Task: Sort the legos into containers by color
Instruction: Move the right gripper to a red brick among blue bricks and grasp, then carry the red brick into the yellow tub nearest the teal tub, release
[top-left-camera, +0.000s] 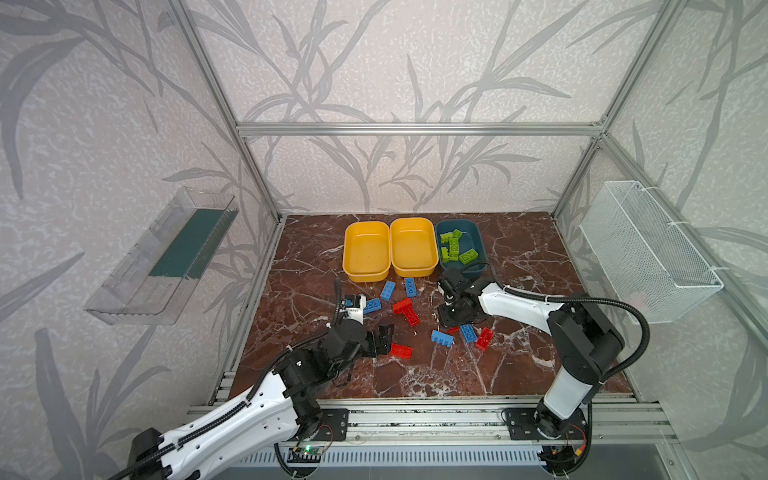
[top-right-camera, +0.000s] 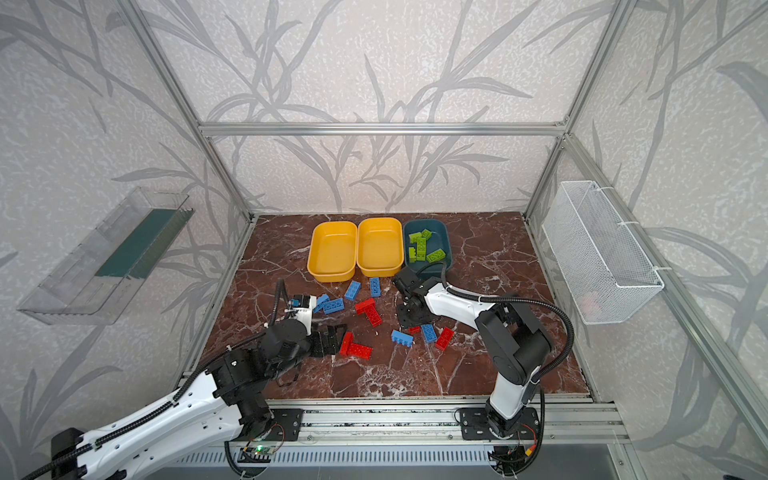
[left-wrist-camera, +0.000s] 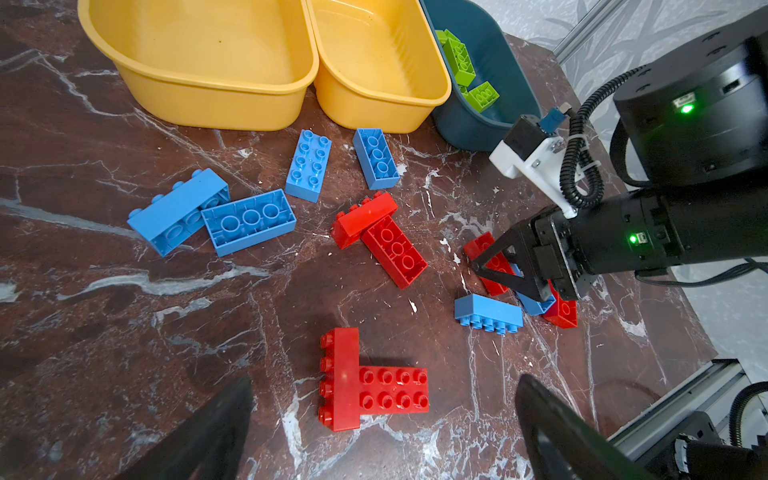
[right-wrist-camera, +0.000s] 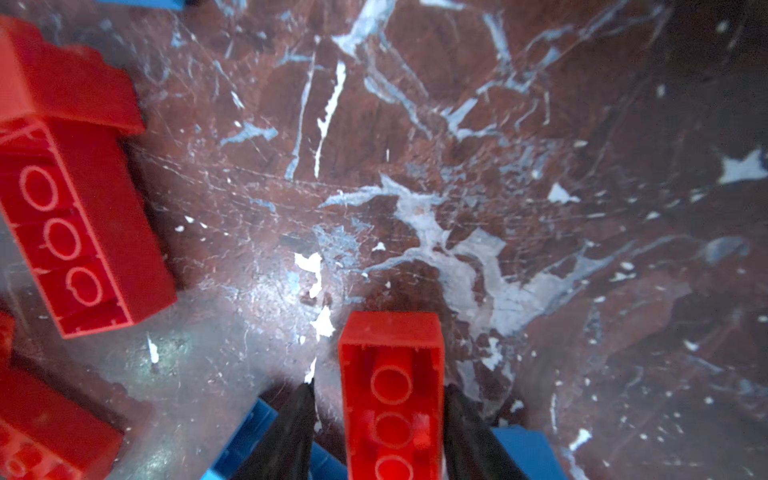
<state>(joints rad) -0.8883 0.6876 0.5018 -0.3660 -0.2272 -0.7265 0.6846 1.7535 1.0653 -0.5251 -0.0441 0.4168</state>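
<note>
Two yellow containers (top-left-camera: 365, 275) (top-left-camera: 415, 272) hold nothing. The teal one (top-left-camera: 478, 241) holds several green legos (top-left-camera: 455, 247). Blue legos (top-left-camera: 388, 290) and red legos (top-left-camera: 405, 308) lie loose on the marble. My right gripper (right-wrist-camera: 379, 388) points down, open, straddling an upside-down red brick (right-wrist-camera: 392, 365). One finger touches it and the other stands a little off. In the left wrist view the right gripper (left-wrist-camera: 482, 266) sits over the same brick (left-wrist-camera: 484, 245). My left gripper (left-wrist-camera: 384, 380) is wide open and raised before two red bricks lying in an L (left-wrist-camera: 374, 390).
A clear tray (top-left-camera: 162, 257) hangs on the left wall and a white wire basket (top-left-camera: 648, 249) on the right wall. Aluminium rails (top-left-camera: 415, 415) run along the front edge. Blue bricks (right-wrist-camera: 249, 436) lie right beside the right fingers.
</note>
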